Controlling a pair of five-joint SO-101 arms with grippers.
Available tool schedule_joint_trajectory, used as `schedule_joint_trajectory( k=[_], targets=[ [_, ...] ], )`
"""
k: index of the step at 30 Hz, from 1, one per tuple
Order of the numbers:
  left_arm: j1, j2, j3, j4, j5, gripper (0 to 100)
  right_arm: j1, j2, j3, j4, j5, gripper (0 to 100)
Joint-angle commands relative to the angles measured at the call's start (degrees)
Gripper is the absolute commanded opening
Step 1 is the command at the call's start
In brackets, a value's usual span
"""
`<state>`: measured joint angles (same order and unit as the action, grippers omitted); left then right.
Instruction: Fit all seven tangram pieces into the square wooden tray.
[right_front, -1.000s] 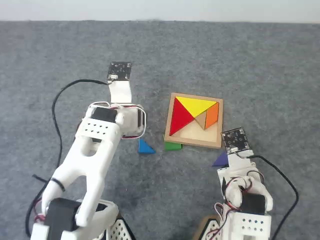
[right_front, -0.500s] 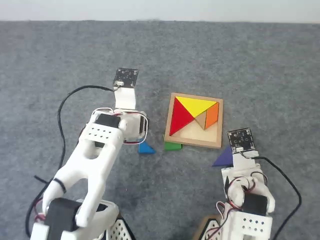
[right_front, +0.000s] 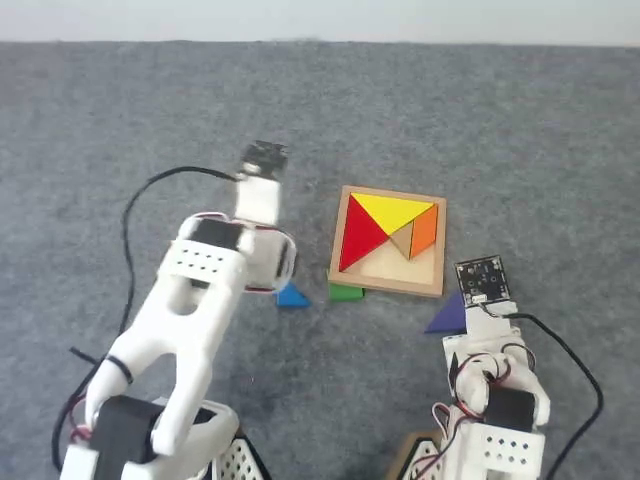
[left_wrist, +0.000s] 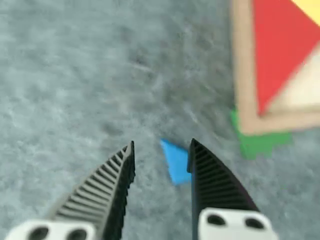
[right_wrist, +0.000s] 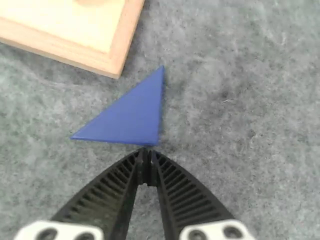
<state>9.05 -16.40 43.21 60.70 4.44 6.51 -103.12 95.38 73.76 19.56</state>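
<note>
Blue triangle (left_wrist: 175, 164) lies, seemingly untouched, between the left gripper's (left_wrist: 162, 144) spread fingers; the right gripper's (right_wrist: 145, 151) fingers press together.

Tray (right_front: 400, 286) and loose pieces (right_front: 292, 296) on carpet (right_front: 520, 130)

Wood tray (right_front: 388, 284), fuzzy cloth tbl (right_front: 520, 130)

The left hand (left_wrist: 162, 144) has swung toward the table's right edge, hiding more of the light blue triangle (right_front: 293, 296). The right hand (right_wrist: 145, 151) edged rightward, uncovering more of the dark blue triangle (right_front: 447, 317).
</note>
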Motion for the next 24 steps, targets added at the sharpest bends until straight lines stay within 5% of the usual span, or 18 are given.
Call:
schedule_joint_trajectory(
  k=[1, 12, 16, 24],
  targets=[
    [4.84, -0.53, -3.12, 4.4, -0.53, 19, 0.75, -1.19, 1.14, -0.31, -0.09, 0.8],
    [5.63, 3.16, -1.36, 5.1, -1.32, 24, 0.75, -1.19, 1.14, -0.31, -0.09, 0.8],
    [10.81, 7.3, -2.86, 3.96, -8.7, 24, 0.75, -1.19, 1.14, -0.31, -0.09, 0.8],
    [14.07, 8.18, -3.65, -0.97, -8.0, 24, 0.75, -1.19, 1.14, -0.31, -0.09, 0.8]
  ],
)
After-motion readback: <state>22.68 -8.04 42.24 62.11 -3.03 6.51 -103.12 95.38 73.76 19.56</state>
